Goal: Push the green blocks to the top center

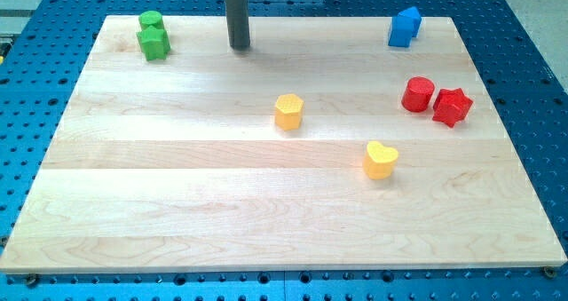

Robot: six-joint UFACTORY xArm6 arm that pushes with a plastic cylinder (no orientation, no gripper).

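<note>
My tip (239,47), no claw fitted, stands upright right of 2 green blocks (153,35).

1. The dark rod's tip (239,47) stands near the top edge of the pale wooden board (177,212), left of centre, with bare wood between it and the two green blocks.
2. The green cylinder block (151,20) and the green star-like block (153,43) touch each other in the top-left corner; nothing lies between them and the top centre but the rod.
3. The yellow hexagonal block (288,111) sits mid-board, the yellow heart-shaped block (382,159) below and to its right.
4. A blue cube and a blue triangular block (404,27) sit in the top-right corner; a red cylinder (417,95) and a red star block (453,106) crowd the right edge, touching.
</note>
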